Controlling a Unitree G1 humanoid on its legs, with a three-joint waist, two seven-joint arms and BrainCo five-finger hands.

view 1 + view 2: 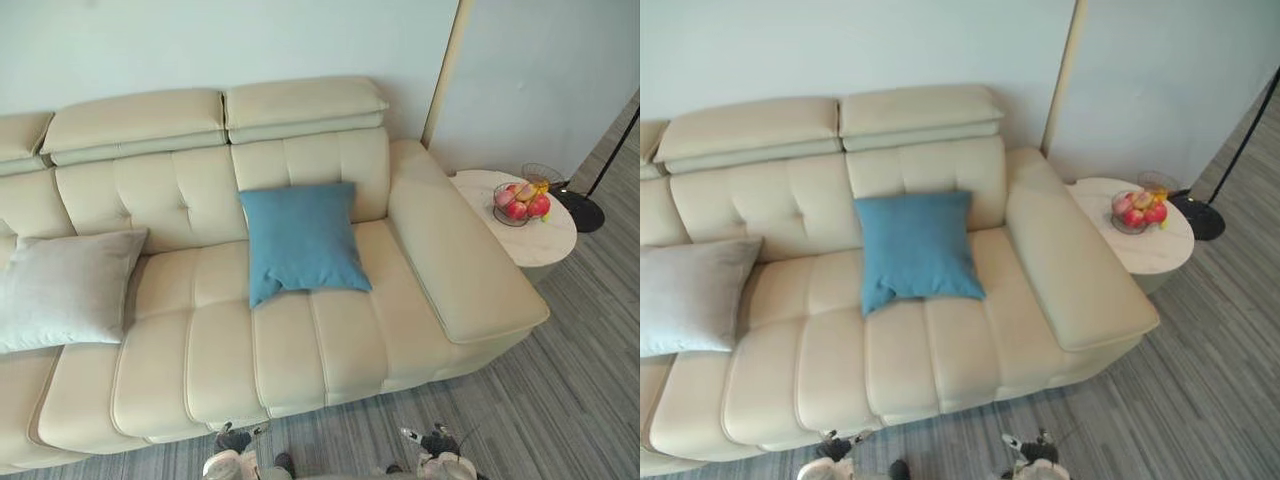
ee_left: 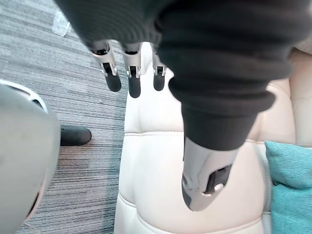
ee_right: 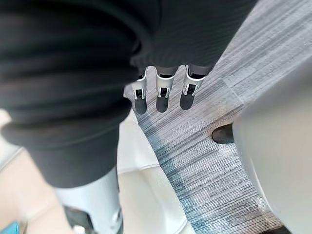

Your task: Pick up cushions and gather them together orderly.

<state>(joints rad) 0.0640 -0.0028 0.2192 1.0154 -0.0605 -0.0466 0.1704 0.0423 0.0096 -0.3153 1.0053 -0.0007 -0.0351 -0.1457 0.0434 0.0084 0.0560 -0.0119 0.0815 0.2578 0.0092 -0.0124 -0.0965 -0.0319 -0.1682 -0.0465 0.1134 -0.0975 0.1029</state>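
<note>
A blue cushion [image 1: 302, 240] leans against the backrest on the right seat of a cream leather sofa [image 1: 250, 350]; its corner also shows in the left wrist view [image 2: 291, 187]. A light grey cushion [image 1: 65, 288] leans on the next seat to the left, about one seat's width away from the blue one. My left hand [image 2: 112, 73] hangs low over the sofa's front edge, fingers straight and holding nothing. Also empty, my right hand [image 3: 163, 95] hangs over the grey carpet beside the sofa's front, its fingers straight. Both hands are well short of the cushions.
A broad armrest [image 1: 455, 260] closes the sofa's right end. Beyond it stands a round pale side table [image 1: 548, 248] with a wire bowl of fruit [image 1: 520, 203]. A floor lamp's black base [image 1: 582, 211] sits behind that table. Striped grey carpet [image 1: 560, 400] runs along the front.
</note>
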